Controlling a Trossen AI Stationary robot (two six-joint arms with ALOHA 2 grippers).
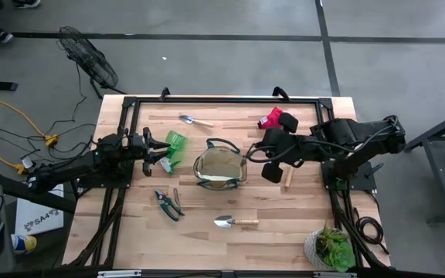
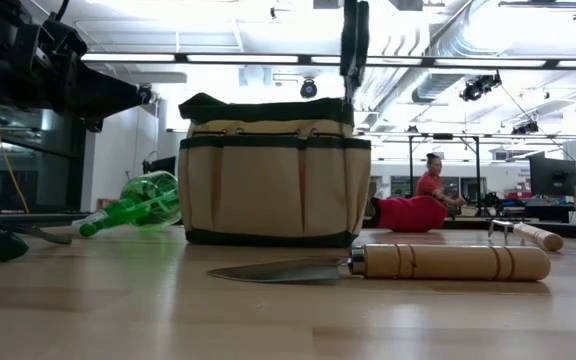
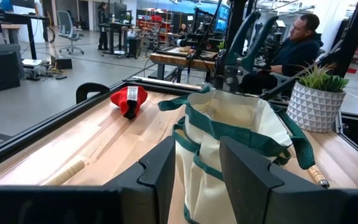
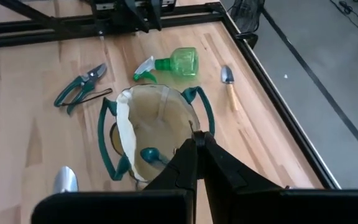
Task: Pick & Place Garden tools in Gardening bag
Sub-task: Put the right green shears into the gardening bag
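The khaki gardening bag (image 1: 220,170) with green trim stands upright mid-table; a teal-handled piece (image 4: 150,155) lies inside it. My right gripper (image 4: 196,143) is shut and slants down over the bag's right rim (image 1: 244,161). My left gripper (image 3: 197,163) stands open and level at the table's left, facing the bag, with nothing between its fingers. On the wood lie a green spray bottle (image 1: 173,145), pruning shears (image 1: 168,204), a near trowel (image 1: 235,222), a far trowel (image 1: 195,120), a red piece (image 1: 272,118) and a wooden-handled tool (image 1: 288,179). My right gripper's shut fingers (image 2: 353,55) come from above and the table's right, down to the bag's rim beside a green loop handle (image 4: 205,112). Whether they touch or hold the handle, I cannot tell.
A potted plant (image 1: 331,247) stands at the near right corner. A black frame (image 1: 222,99) runs along the table's far and side edges. Bare wood lies along the near edge left of the near trowel. A person (image 3: 297,46) sits beyond the table.
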